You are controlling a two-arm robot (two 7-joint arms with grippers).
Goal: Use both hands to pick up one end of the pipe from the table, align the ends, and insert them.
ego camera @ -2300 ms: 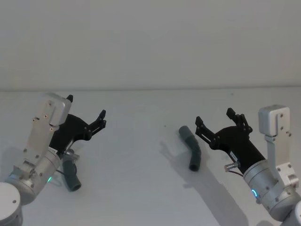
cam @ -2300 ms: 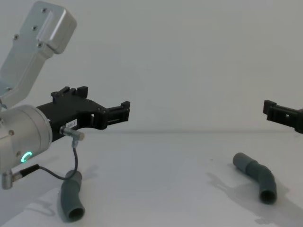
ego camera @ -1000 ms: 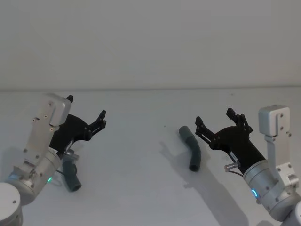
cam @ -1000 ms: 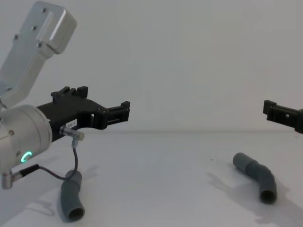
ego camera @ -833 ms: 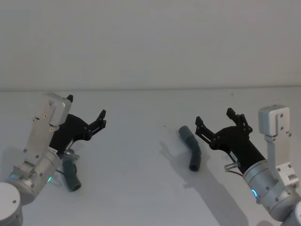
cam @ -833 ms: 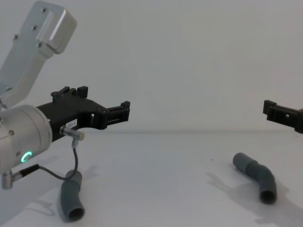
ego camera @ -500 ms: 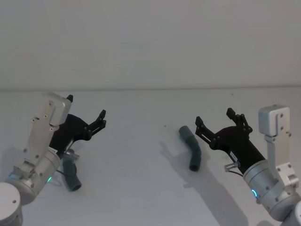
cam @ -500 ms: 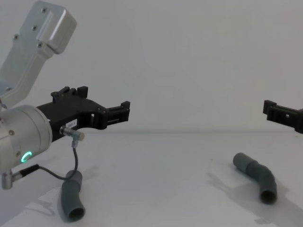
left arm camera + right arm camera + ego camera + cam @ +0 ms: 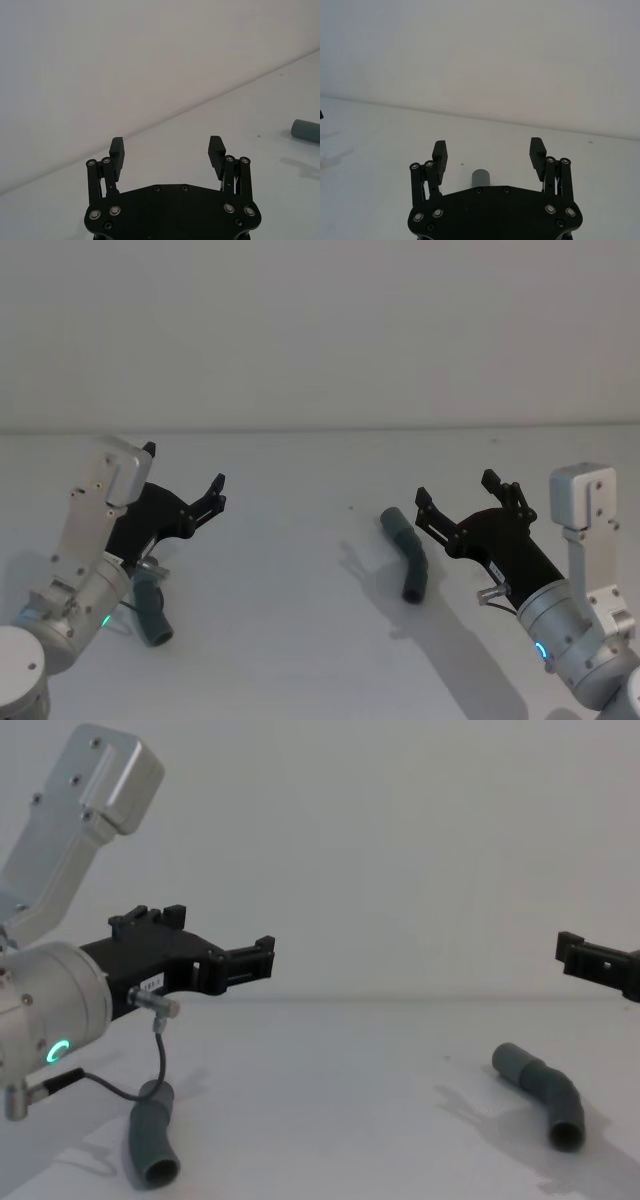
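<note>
Hovering wide open and empty above table (image 9: pixel 290 580): left gripper (image 9: pixel 185 466) right of left pipe (image 9: pixel 151 617), right gripper (image 9: pixel 456 487) over right pipe (image 9: pixel 409 556). Probably light, fairly stiff, slippery at smooth cuffs (image 9: pixel 508 1062); best pinched near the bend, leaving them clear.

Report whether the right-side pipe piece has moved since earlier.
No. The right pipe piece lies just as far from the back edge of the table as before.
</note>
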